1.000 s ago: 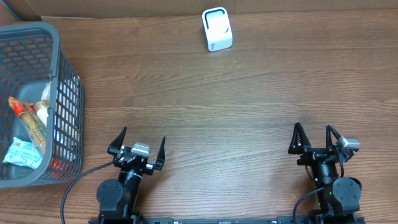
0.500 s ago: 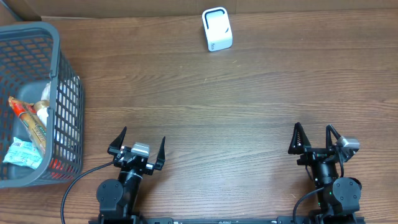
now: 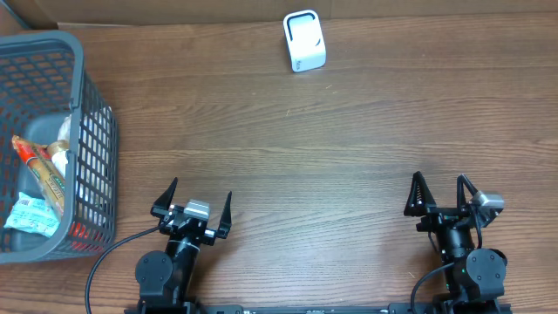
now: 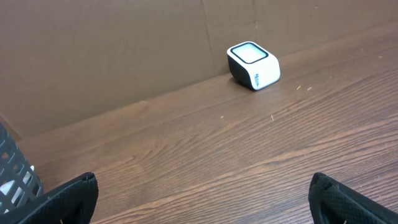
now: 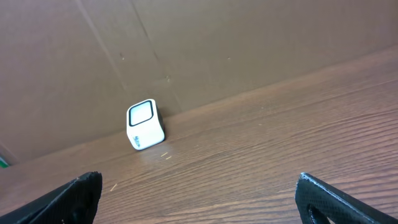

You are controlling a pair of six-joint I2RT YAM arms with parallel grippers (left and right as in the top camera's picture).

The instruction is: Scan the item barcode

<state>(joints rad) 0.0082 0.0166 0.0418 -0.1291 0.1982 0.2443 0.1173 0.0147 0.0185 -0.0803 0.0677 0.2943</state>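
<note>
A grey mesh basket point(image 3: 94, 148) is seen well to the left of the white scanner point(image 3: 304, 41), which is set at the far edge of the wooden table point(image 3: 288, 139) by the cardboard wall point(image 4: 124, 50). In the basket, well apart from the scanner, an orange pack point(image 3: 42, 170) and a blue-and-white packet point(image 3: 30, 215) are laid. The left gripper point(image 3: 200, 192) is held nearer the front and left of the scanner, its jaws spread wide and empty. The right gripper point(image 3: 438, 185) is held to the scanner's right, likewise spread and empty.
</note>
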